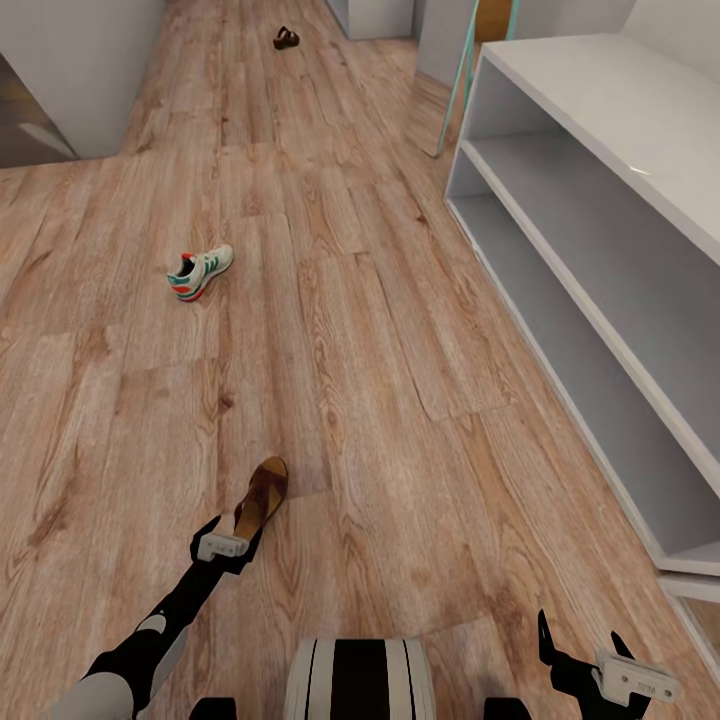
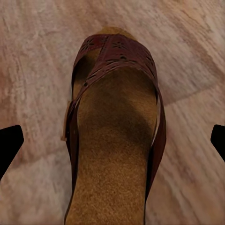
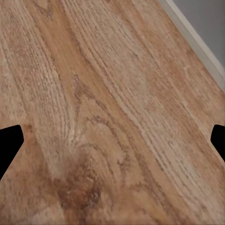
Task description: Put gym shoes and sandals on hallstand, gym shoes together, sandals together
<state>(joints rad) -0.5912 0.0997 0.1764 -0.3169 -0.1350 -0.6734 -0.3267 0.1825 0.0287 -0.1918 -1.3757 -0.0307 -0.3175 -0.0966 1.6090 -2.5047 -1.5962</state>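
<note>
A brown sandal (image 1: 263, 495) with a tan footbed lies on the corridor floor (image 1: 380, 330), just ahead of my left gripper (image 1: 235, 528). In the left wrist view the sandal (image 2: 115, 140) sits between the spread fingertips (image 2: 9, 145) of the left gripper (image 2: 112, 145), which is open and hovers over its heel end. A gym shoe (image 1: 200, 272), white with green stripes, lies further out on the floor. The other sandal (image 1: 286, 38) lies far down the corridor. The white hallstand (image 1: 600, 130) runs along the right. My right gripper (image 1: 582, 635) is open over bare floor (image 3: 103, 117).
A slim teal frame (image 1: 465, 70) leans beside the hallstand's far end. A grey wall corner (image 1: 80, 70) stands at the far left. The hallstand's white base edge (image 3: 201, 33) passes close to the right gripper. Open floor lies between the shoes and the rack.
</note>
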